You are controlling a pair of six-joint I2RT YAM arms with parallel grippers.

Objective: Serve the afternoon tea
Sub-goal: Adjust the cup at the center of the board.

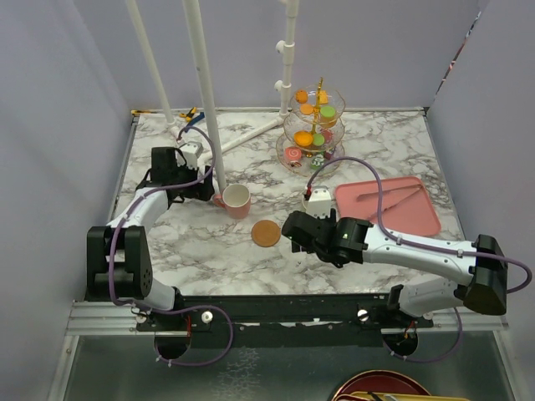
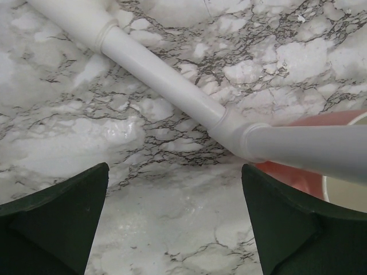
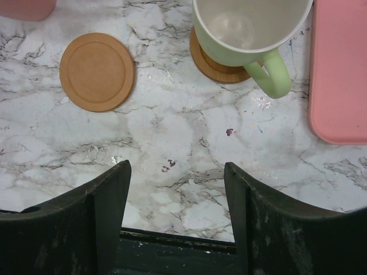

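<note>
Hanging over the desk [image 1: 201, 251], the right gripper [image 3: 178, 220] is released, with nothing in its grasp. In its wrist view the pale-green mug [image 3: 246, 28] stands on a brown coaster [image 3: 221, 66] at 12 o'clock. A second coaster [image 3: 96, 71] lies bare at 10 o'clock, and the pink tray [image 3: 338, 74] is at 2 o'clock. The left gripper [image 2: 175, 223] is spread wide and empty, with the pink mug [image 1: 236, 200] just at its 3 o'clock in the top view. The three-tier stand [image 1: 313, 125], loaded with macarons [image 1: 303, 138], is at the desk's 1 o'clock.
</note>
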